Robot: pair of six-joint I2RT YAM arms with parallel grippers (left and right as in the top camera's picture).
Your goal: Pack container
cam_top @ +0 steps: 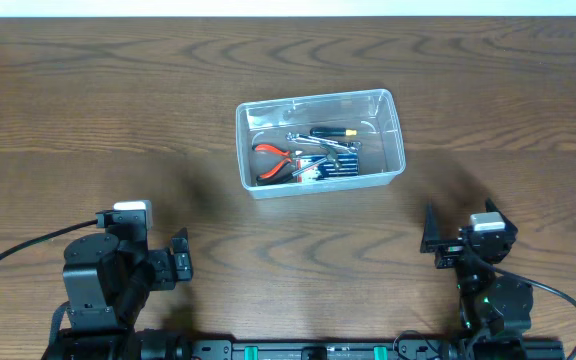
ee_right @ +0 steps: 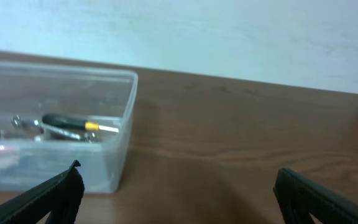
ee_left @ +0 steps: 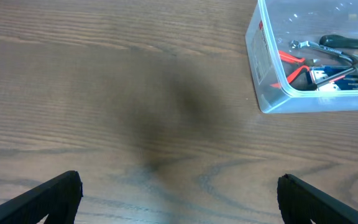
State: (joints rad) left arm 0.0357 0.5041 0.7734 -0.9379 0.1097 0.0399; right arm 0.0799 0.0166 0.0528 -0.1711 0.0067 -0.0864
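Observation:
The clear plastic container [cam_top: 396, 135] stands on the wooden table at centre back. Inside lie red-handled pliers [cam_top: 273, 160], a black and yellow screwdriver [cam_top: 333, 131], silver wrenches and a blue tool. The container also shows in the left wrist view [ee_left: 267, 68] at upper right and in the right wrist view [ee_right: 114, 152] at left. My left gripper [cam_top: 180, 257] [ee_left: 179, 193] is open and empty near the front left edge. My right gripper [cam_top: 431, 240] [ee_right: 176, 190] is open and empty near the front right edge. Both are well apart from the container.
The wooden table [cam_top: 88, 120] runs to a pale wall at the back [ee_right: 229, 31]. Black cables trail from both wrist cameras at the front corners.

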